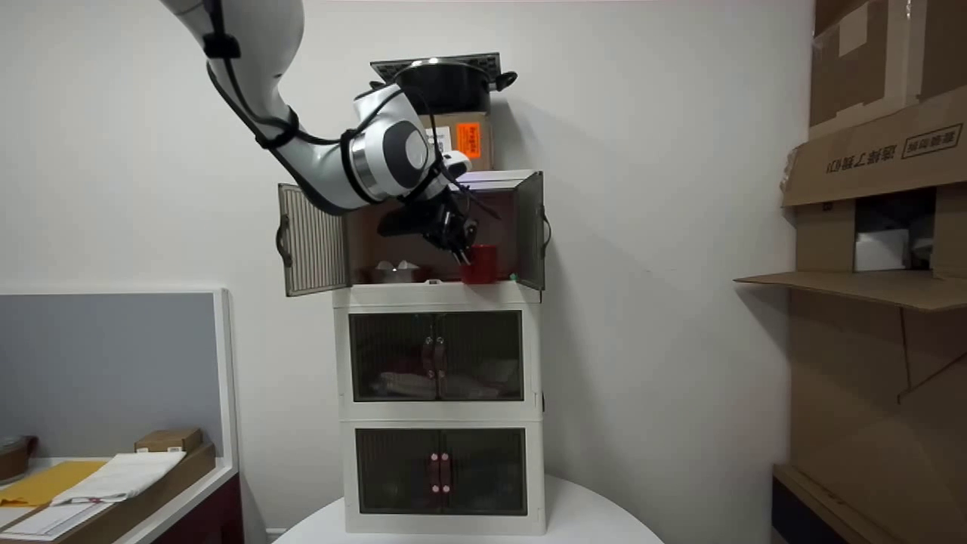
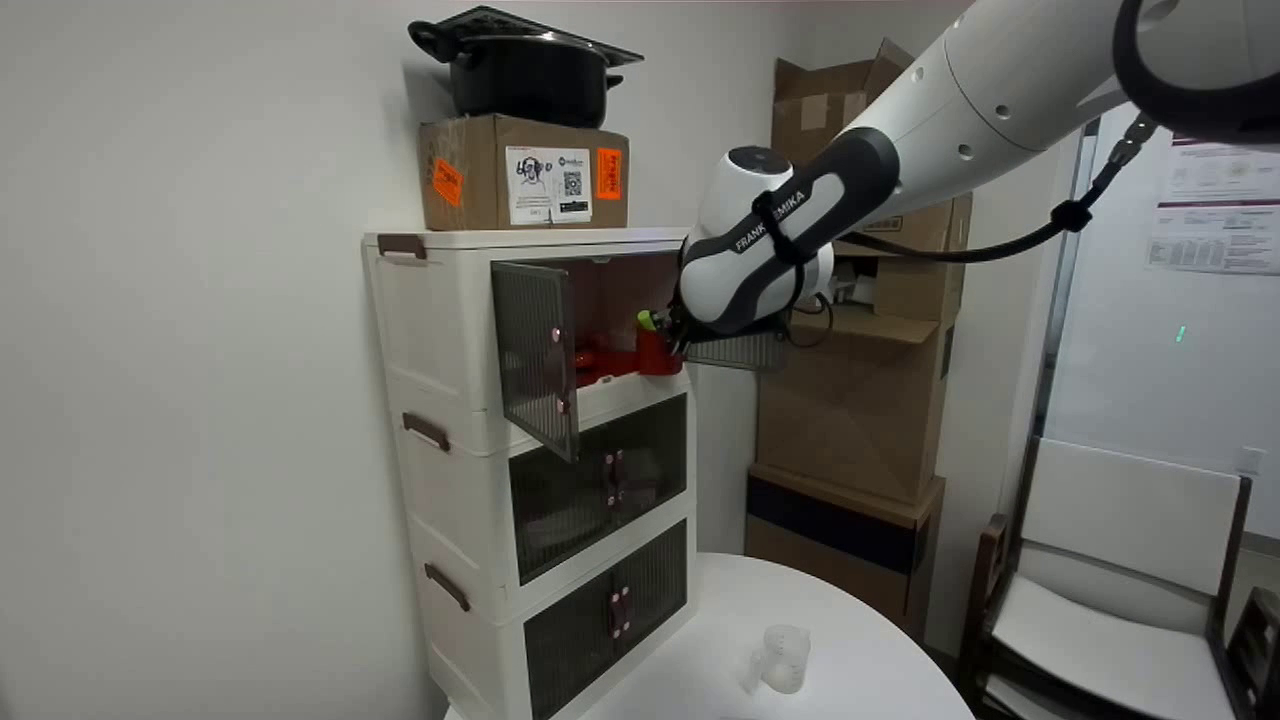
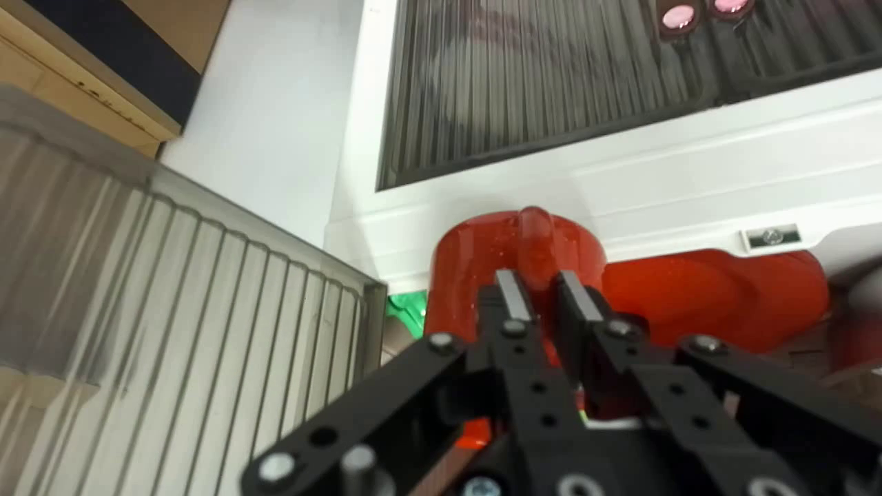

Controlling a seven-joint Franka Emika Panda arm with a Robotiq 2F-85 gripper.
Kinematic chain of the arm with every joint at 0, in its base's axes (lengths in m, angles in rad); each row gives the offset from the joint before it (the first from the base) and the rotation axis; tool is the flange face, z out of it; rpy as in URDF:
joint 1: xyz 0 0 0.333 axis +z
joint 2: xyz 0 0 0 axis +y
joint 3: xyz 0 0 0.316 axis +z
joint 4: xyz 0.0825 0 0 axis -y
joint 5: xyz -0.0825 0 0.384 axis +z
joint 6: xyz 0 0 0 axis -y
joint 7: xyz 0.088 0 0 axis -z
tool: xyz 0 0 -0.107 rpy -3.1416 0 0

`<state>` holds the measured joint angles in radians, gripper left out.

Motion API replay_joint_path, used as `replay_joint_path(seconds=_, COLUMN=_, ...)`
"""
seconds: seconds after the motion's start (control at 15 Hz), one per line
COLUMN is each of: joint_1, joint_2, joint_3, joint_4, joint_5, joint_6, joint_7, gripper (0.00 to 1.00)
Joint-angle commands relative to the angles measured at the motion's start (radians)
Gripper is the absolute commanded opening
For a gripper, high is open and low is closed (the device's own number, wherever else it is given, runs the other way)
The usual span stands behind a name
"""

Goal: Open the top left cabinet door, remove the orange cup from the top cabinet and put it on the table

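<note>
The top left cabinet door (image 1: 316, 245) is swung open; it also shows in an exterior view (image 2: 535, 350). The top cabinet (image 1: 506, 293) has its right door open too. The orange cup (image 1: 483, 263), looking red, stands upright at the cabinet's front right edge; it also shows in an exterior view (image 2: 655, 358). In the upside-down wrist view, the cup (image 3: 468, 255) has its handle between the fingertips of my gripper (image 3: 544, 296). The fingers sit close on both sides of the handle and look shut on it. The white round table (image 1: 597, 514) stands below.
The open right door (image 3: 207, 331) is close beside the cup. A red dish (image 3: 716, 293) sits inside the cabinet. A yellow-green thing (image 2: 646, 320) shows above the cup. A clear beaker (image 2: 787, 657) stands on the table. A carton (image 2: 470, 175) and black pot (image 2: 530, 80) sit on the stack.
</note>
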<state>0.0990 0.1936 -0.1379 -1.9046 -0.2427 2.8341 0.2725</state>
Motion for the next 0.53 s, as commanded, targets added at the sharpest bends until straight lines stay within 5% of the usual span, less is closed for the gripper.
replay_joint_path(seconds=0.0, joint_1=0.055, joint_2=-0.062, joint_3=-0.042, joint_4=-0.113, joint_5=-0.123, joint_6=0.042, joint_7=0.169, gripper=0.08)
replay_joint_path(seconds=0.47, joint_1=0.128, joint_2=-0.063, joint_3=-0.107, joint_4=-0.131, joint_5=-0.479, joint_6=0.009, joint_7=0.604, gripper=0.08)
